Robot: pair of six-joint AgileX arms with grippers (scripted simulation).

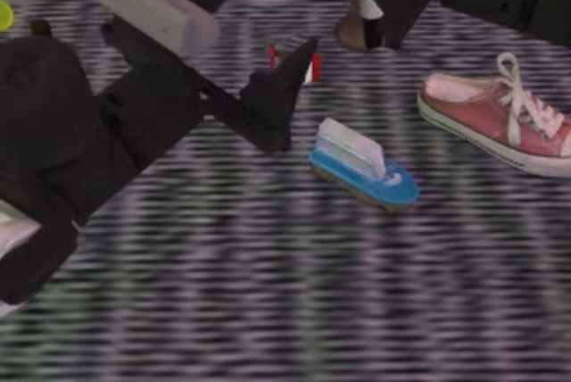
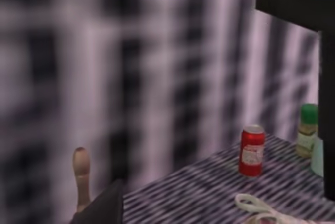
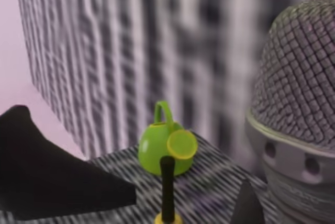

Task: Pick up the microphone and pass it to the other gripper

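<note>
The microphone fills one side of the right wrist view. Its grey mesh head stands upright, raised off the table and very close to the camera. My right gripper is shut on it at the back right, mostly hidden under its black arm. One finger shows beside the microphone's neck, and the handle is out of view. My left gripper reaches from the left toward the table's middle, open and holding nothing. One of its wedge fingers points toward the microphone, a short way off. Another of its fingers shows in the left wrist view.
A blue brush lies mid-table and a red shoe at the right. A red can stands just beyond the left gripper's tip, with a green-capped bottle farther off. A green kettle and a black-handled bell stand at the far left.
</note>
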